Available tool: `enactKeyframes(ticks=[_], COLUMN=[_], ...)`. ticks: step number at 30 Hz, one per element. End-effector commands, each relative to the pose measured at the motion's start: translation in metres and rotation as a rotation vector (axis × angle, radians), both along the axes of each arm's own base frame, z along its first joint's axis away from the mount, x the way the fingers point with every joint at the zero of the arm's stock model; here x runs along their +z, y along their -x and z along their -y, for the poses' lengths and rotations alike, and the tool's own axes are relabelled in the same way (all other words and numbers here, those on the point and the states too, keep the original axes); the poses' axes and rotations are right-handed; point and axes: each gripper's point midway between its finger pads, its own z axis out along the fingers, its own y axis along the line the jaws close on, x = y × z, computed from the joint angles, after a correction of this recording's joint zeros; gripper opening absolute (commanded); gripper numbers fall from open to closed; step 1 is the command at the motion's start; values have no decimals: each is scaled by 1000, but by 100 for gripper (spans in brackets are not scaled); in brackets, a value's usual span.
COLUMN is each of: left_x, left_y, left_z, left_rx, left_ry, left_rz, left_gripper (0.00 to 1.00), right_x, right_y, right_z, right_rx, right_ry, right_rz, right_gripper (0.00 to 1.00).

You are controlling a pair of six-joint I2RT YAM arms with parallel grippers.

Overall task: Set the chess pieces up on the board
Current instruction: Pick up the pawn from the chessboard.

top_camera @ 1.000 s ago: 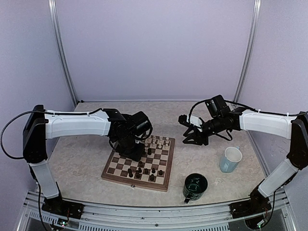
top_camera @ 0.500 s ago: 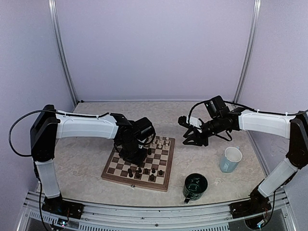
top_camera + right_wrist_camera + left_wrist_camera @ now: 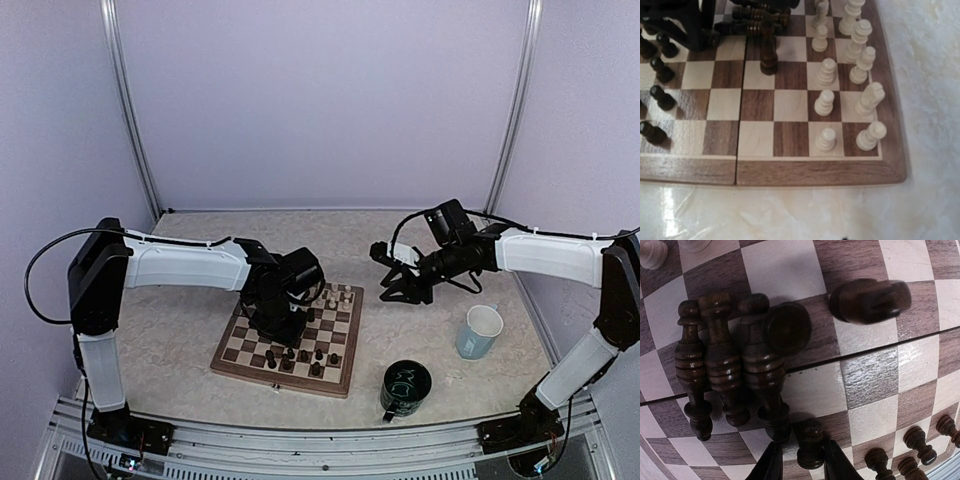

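The board (image 3: 335, 372) lies in the middle of the table, also seen as checks (image 3: 790, 270) and a brown border (image 3: 815, 172). Cream chess pieces (image 3: 860, 60) stand in two rows at its right-hand edge in the right wrist view. Dark pawns (image 3: 660, 95) stand at the opposite side. Three dark pieces (image 3: 720, 360) lie side by side, and another (image 3: 870, 300) stands apart from them. My left gripper (image 3: 285, 325) (image 3: 805, 467) is low over the board, its jaws either side of an upright dark pawn (image 3: 810, 440), with a small gap on one side. My right gripper (image 3: 395, 293) hovers off the board's right, fingers apart, nothing seen in them.
A pale blue mug (image 3: 480, 332) stands at the right of the table. A dark green mug (image 3: 405, 388) stands near the front, just right of the board. One dark piece (image 3: 768, 50) stands upright mid-board. The enclosure walls close in on three sides.
My left arm has reached further over the board's middle and its jaws have narrowed round the dark pawn. The right arm has not moved.
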Motion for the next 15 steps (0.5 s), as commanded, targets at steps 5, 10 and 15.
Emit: enactKeyframes(ticks=[5, 10, 15], left_x=[-4, 47, 100], left_y=[-10, -32, -47], left_z=[-1, 7, 16], left_rx=[-56, -123, -175], left_ry=[-34, 6, 113], left_rz=[33, 197, 336], left_gripper=[23, 17, 14], right_x=[-6, 13, 42], right_y=[0, -3, -10], right_z=[2, -4, -9], right_rx=[-1, -9, -35], right_ry=[12, -30, -76], right_rz=[-16, -14, -3], right_gripper=[35, 35, 35])
